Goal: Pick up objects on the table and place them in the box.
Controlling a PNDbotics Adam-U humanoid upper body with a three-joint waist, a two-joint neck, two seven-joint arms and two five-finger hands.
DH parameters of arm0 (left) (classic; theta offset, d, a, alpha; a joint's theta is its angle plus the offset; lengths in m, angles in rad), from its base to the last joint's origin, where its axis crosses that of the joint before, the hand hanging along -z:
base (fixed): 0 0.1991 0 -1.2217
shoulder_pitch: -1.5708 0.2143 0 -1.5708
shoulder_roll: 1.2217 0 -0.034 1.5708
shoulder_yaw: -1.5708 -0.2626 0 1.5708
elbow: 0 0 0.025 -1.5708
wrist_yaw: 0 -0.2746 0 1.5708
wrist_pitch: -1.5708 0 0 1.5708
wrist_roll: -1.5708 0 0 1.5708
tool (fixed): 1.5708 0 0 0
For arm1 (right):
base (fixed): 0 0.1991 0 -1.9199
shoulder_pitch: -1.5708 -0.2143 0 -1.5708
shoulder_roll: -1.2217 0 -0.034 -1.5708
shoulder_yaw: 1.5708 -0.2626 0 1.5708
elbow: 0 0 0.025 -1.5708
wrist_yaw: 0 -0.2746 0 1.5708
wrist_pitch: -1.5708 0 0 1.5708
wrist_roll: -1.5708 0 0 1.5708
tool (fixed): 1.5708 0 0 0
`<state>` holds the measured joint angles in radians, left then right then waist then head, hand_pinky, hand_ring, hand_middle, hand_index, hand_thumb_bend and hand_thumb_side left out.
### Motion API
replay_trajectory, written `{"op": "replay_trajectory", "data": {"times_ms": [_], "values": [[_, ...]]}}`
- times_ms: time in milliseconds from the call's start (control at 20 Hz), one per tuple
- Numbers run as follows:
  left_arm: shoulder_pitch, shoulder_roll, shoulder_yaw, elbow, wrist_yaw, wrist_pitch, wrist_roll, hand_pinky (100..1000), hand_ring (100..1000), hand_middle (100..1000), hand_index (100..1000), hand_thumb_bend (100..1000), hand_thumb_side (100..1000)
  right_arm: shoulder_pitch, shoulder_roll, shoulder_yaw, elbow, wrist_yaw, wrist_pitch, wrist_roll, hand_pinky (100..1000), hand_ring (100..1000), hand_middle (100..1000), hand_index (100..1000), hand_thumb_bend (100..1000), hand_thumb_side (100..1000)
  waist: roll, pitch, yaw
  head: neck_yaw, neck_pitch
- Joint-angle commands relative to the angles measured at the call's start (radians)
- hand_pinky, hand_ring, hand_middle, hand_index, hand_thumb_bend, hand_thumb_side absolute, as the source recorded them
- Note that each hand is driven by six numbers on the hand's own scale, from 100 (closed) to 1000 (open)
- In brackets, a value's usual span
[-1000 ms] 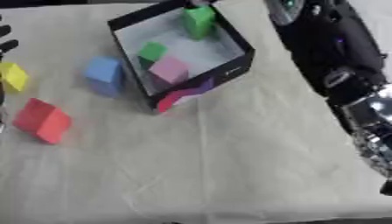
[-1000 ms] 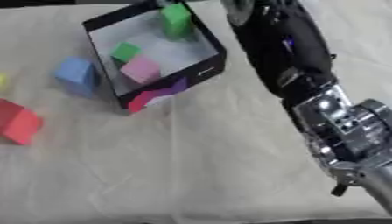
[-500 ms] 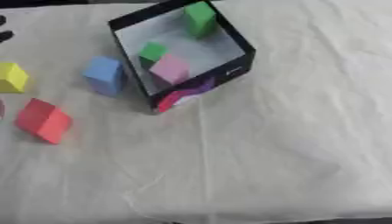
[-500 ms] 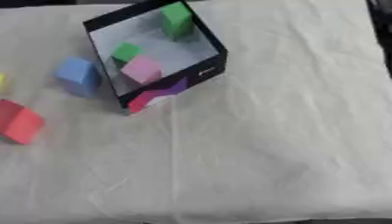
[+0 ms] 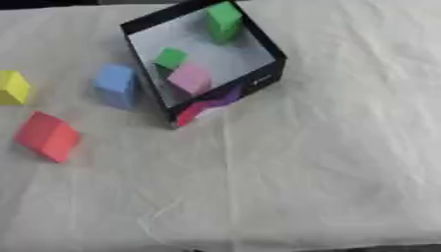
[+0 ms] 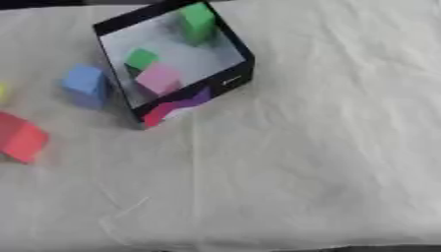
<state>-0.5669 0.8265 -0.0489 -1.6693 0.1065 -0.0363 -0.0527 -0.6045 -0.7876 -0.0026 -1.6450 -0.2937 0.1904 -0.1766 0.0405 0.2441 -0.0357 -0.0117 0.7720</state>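
Hand state cannot be told (neither hand shows), box turned diagonal, blue block beside it

Nothing I can read here.
The only mark I see is a small pale one on the dark outer wall of the box, beside its red and purple patch, and it is too blurred for me to tell whether it is letters or a logo. The blocks and the cloth carry no writing I can make out.
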Motion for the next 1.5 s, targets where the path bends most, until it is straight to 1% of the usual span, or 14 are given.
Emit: {"op": "replay_trajectory", "data": {"times_ms": [50,200,250,300,350,500,550,600,700,850,1000,1200,1350,1500], "values": [[-0.041,0.153,-0.029,-0.043,-0.055,-0.011,-0.213,829,826,793,827,837,463,0.018,-0.012,-0.041,-0.002,-0.078,-0.027,-0.070,727,811,718,786,394,349,0.012,-0.035,-0.001,-0.003,-0.002],[-0.072,0.241,-0.071,-0.091,-0.094,-0.028,-0.406,841,833,795,824,885,377,0.042,0.009,-0.064,0.015,-0.114,-0.025,-0.072,726,812,720,790,390,362,0.015,-0.036,-0.001,-0.008,-0.002],[-0.080,0.257,-0.084,-0.109,-0.102,-0.034,-0.458,843,827,782,810,908,309,0.047,0.018,-0.072,0.021,-0.126,-0.022,-0.074,725,813,721,790,372,386,0.016,-0.037,-0.001,-0.007,-0.002],[-0.093,0.270,-0.100,-0.127,-0.117,-0.040,-0.509,843,826,780,809,909,302,0.051,0.028,-0.082,0.030,-0.140,-0.020,-0.079,725,813,721,790,365,393,0.016,-0.038,-0.001,-0.005,-0.002],[-0.105,0.277,-0.115,-0.139,-0.134,-0.044,-0.549,847,827,773,794,917,259,0.055,0.037,-0.092,0.038,-0.154,-0.019,-0.086,727,816,724,791,296,465,0.018,-0.040,-0.001,-0.002,-0.002],[-0.146,0.281,-0.157,-0.154,-0.197,-0.058,-0.648,855,833,761,783,926,247,0.068,0.054,-0.116,0.055,-0.182,-0.026,-0.114,731,819,728,796,257,521,0.020,-0.044,-0.001,0.009,-0.002],[-0.158,0.280,-0.169,-0.153,-0.220,-0.063,-0.672,863,832,757,778,940,228,0.072,0.057,-0.120,0.060,-0.184,-0.027,-0.122,730,819,728,796,269,519,0.021,-0.045,-0.001,0.015,-0.002],[-0.169,0.278,-0.182,-0.148,-0.246,-0.070,-0.695,864,830,756,777,940,235,0.076,0.059,-0.123,0.064,-0.184,-0.026,-0.127,730,818,727,795,283,505,0.022,-0.047,-0.002,0.022,-0.002],[-0.187,0.270,-0.203,-0.127,-0.290,-0.084,-0.728,869,823,770,773,953,231,0.083,0.063,-0.126,0.069,-0.177,-0.023,-0.130,727,815,723,791,325,462,0.026,-0.048,-0.003,0.036,-0.002],[-0.197,0.259,-0.221,-0.092,-0.338,-0.105,-0.753,873,794,753,773,952,223,0.089,0.071,-0.128,0.067,-0.166,-0.023,-0.126,726,814,722,791,341,459,0.031,-0.048,-0.006,0.050,-0.002],[-0.200,0.243,-0.237,-0.039,-0.363,-0.110,-0.761,869,793,743,782,938,230,0.095,0.083,-0.124,0.065,-0.158,-0.022,-0.117,726,813,720,791,347,459,0.034,-0.048,-0.008,0.054,-0.002],[-0.204,0.220,-0.259,0.033,-0.351,-0.113,-0.757,862,789,729,786,899,195,0.099,0.097,-0.121,0.071,-0.146,-0.016,-0.111,725,811,717,789,353,456,0.035,-0.048,-0.009,0.055,-0.002],[-0.205,0.209,-0.273,0.075,-0.339,-0.112,-0.768,861,786,725,786,864,147,0.098,0.104,-0.120,0.076,-0.143,-0.010,-0.110,724,808,714,788,367,450,0.034,-0.048,-0.009,0.057,-0.002],[-0.208,0.196,-0.285,0.113,-0.330,-0.111,-0.779,865,789,731,788,855,144,0.093,0.108,-0.118,0.076,-0.144,-0.008,-0.109,723,807,713,788,354,452,0.033,-0.048,-0.008,0.059,-0.002]]}}
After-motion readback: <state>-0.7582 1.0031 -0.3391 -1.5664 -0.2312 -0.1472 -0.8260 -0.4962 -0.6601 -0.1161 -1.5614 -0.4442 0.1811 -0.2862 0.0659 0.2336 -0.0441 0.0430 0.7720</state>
